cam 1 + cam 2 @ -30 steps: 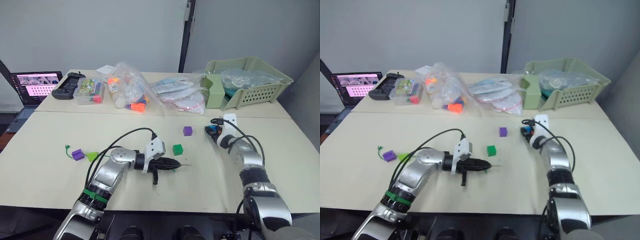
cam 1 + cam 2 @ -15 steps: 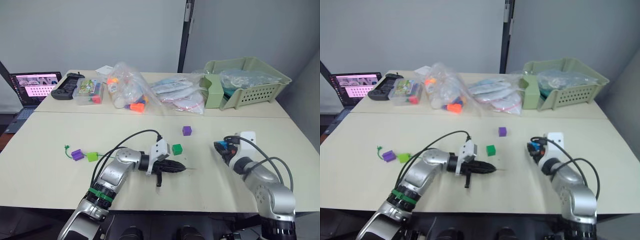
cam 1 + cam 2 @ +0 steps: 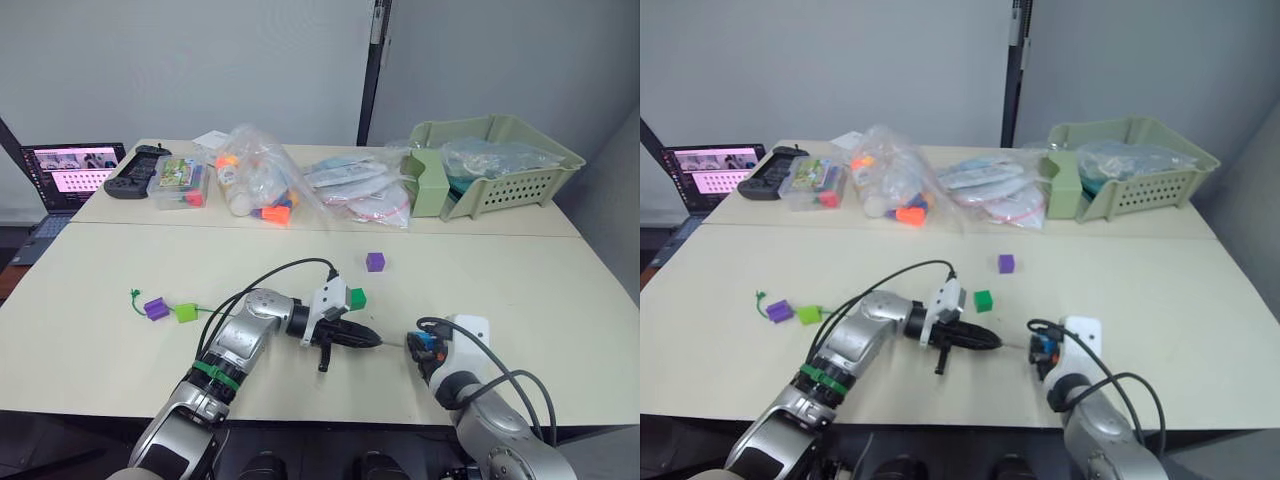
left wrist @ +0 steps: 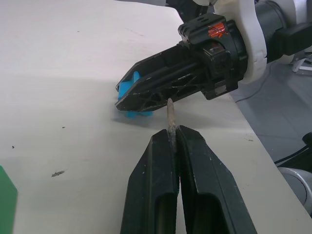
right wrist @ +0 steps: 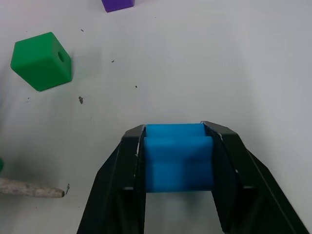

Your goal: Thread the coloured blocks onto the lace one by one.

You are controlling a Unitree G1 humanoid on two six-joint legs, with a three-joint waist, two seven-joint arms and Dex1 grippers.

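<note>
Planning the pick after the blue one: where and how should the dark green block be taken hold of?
Grip the dark green block across two opposite plain side faces, coming down from above. It sits flat on the table with space around it, and its hole opens sideways, so a hold on the plain sides leaves the hole free for the lace tip. This is a judgement from its pose.

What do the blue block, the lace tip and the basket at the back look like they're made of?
Blue block: likely moulded plastic, with smooth, evenly coloured faces and a dull sheen.
Lace tip: pale, stiff and rough-looking, possibly hardened or wrapped cord; hard to tell.
Basket: probably matte, pale green plastic, with slotted walls.
</note>
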